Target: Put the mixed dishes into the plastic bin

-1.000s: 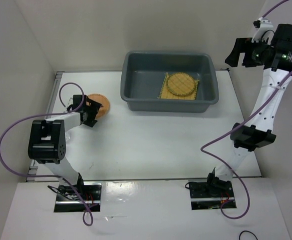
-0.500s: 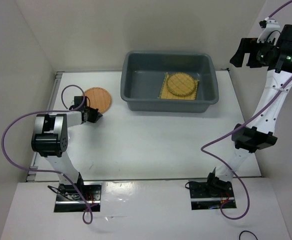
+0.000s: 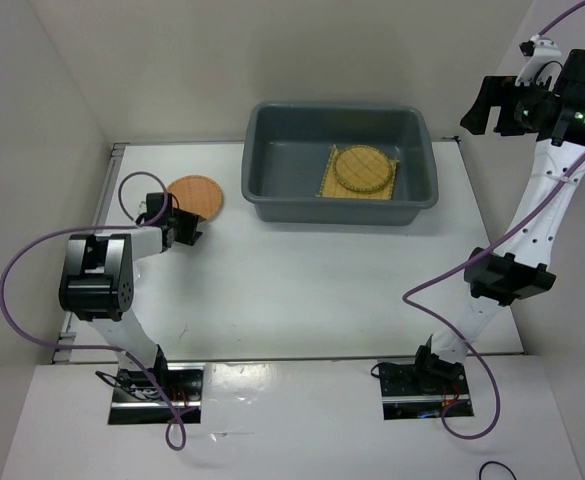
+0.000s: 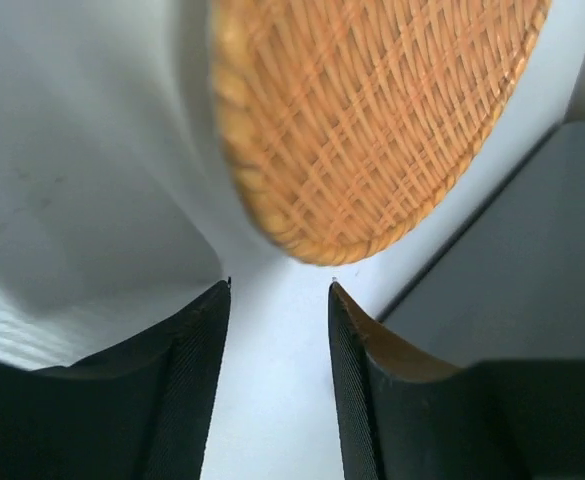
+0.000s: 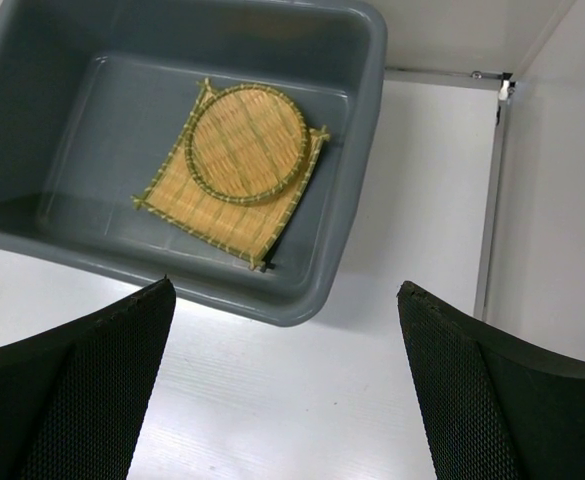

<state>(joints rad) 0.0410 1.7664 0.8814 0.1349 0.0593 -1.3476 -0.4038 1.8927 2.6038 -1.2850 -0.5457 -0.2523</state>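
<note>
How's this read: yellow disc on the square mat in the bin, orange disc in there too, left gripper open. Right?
One error: the orange-brown disc lies on the table left of the plastic bin, not in it (top external view). Yellow disc on square mat and open left gripper are right.

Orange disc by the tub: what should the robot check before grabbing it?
1. Left gripper open: ok.
2. Orange disc between its fingers: not ok, it lies just past the tips.
3. Room in the plastic bin: ok, left part bare beside the square mat and yellow disc.
4. Right gripper away from the bin: ok, open, off to its right.
5. Disc's edge graspable: cannot tell.
</note>
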